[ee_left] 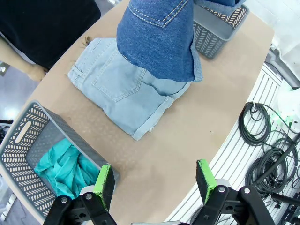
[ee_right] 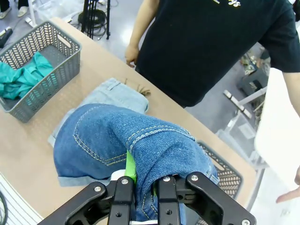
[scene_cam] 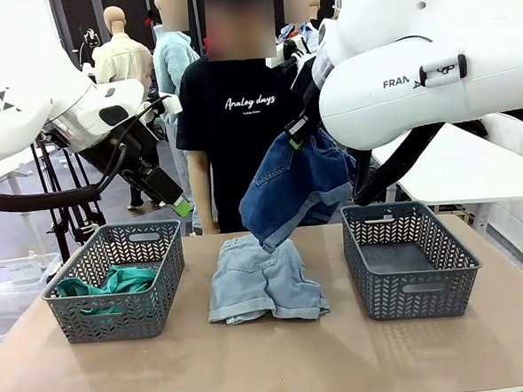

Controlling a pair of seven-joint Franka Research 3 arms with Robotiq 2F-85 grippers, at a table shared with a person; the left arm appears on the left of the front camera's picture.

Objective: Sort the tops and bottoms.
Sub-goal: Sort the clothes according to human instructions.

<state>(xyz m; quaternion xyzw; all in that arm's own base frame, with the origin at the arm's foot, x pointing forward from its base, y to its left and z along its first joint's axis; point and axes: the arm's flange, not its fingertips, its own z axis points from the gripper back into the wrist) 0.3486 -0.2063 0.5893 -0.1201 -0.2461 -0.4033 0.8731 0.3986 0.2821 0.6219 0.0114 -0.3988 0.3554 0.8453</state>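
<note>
Tan table point(scene_cam: 272, 364), grey baskets point(scene_cam: 116, 322) | left pincer point(ee_left: 154, 180) released | right pincer point(ee_right: 143, 176) grasping dark shorts point(scene_cam: 297, 189)

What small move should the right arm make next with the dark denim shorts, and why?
Probably swing the right pincer rightward over the right basket: it is shut on the dark shorts, which hang above the table beside that basket, while the teal top lies in the left basket.
</note>
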